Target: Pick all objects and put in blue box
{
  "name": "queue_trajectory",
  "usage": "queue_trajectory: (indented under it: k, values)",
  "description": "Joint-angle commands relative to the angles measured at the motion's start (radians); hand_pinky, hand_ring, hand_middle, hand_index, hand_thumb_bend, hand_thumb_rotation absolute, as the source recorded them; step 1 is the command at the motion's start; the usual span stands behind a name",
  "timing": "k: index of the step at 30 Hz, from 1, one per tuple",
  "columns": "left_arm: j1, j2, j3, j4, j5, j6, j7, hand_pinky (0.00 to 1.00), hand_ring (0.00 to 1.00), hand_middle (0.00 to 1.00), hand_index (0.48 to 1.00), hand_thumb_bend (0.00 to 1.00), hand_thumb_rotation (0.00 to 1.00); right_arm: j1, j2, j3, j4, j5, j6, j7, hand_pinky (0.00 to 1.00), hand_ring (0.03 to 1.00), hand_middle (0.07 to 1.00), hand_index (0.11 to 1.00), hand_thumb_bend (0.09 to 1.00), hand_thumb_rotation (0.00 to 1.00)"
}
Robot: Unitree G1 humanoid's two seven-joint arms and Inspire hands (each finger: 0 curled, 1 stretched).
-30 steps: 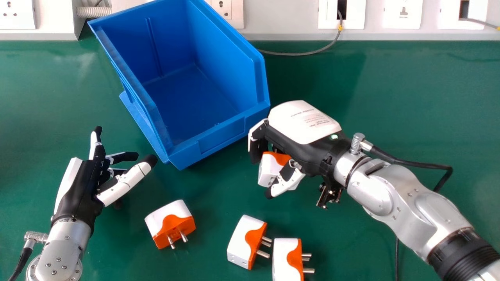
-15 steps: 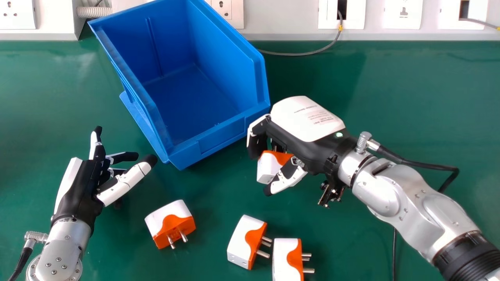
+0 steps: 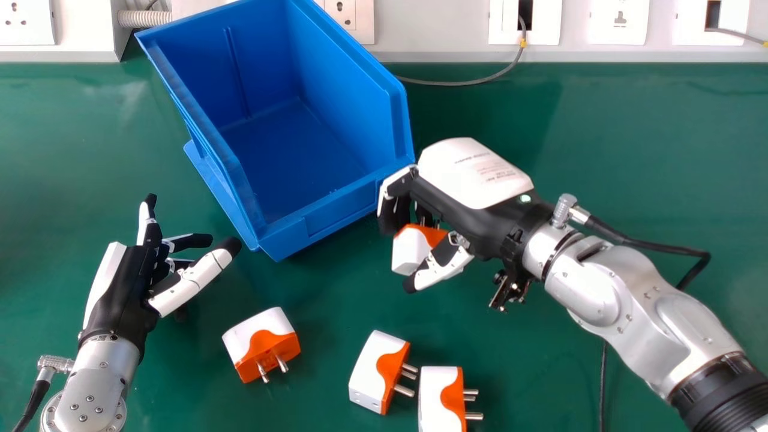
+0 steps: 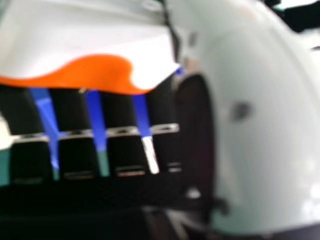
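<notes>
1. Found left hand [image 3: 123,294] at the left of the table [image 3: 54,240], relaxed and holding nothing.
2. Noted first adapter [image 3: 261,345] lying near that hand, pins towards the robot.
3. Recorded blue box [image 3: 342,210] beyond it, tilted askew to the wall [image 3: 444,30].
4. Noted second adapter [image 3: 375,372] lying just beside the third, pins to the right.
5. Found held adapter [image 3: 411,249] outside the box, near its front right corner. Judged liable to slip, from jutting past the thumb, and to snag at release, from pins close to the fingers.
6. Noted third adapter [image 3: 440,399], pins likewise rightward.
7. Found right hand [image 3: 474,174] clamped on held adapter. Judged liable to knock or shove the box if brought across too low.
</notes>
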Motion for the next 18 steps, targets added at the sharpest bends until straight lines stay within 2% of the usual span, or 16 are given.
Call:
queue_trajectory:
  k: [1, 7, 11, 18]
  values:
    - [0.074, -0.050, -0.056, 0.083, 0.046, 0.087, -0.060, 0.55, 0.65, 0.78, 0.842, 0.78, 0.55, -0.020, -0.012, -0.037, -0.051, 0.025, -0.006, 0.000, 0.34, 0.435, 0.517, 0.512, 0.497, 0.00]
    - [0.074, -0.049, -0.059, 0.079, 0.051, 0.086, -0.055, 0.55, 0.65, 0.78, 0.842, 0.78, 0.55, -0.006, -0.012, -0.068, -0.096, 0.033, -0.015, -0.013, 0.34, 0.435, 0.521, 0.513, 0.496, 0.00]
    - [0.072, -0.050, -0.059, 0.086, 0.051, 0.082, -0.056, 0.55, 0.65, 0.78, 0.842, 0.78, 0.55, -0.006, -0.007, -0.091, -0.123, 0.044, -0.024, -0.022, 0.33, 0.434, 0.522, 0.517, 0.495, 0.00]
    - [0.068, -0.049, -0.060, 0.087, 0.051, 0.088, -0.058, 0.55, 0.65, 0.78, 0.842, 0.78, 0.55, -0.023, 0.010, -0.113, -0.137, 0.056, -0.046, -0.050, 0.33, 0.433, 0.525, 0.518, 0.494, 0.00]
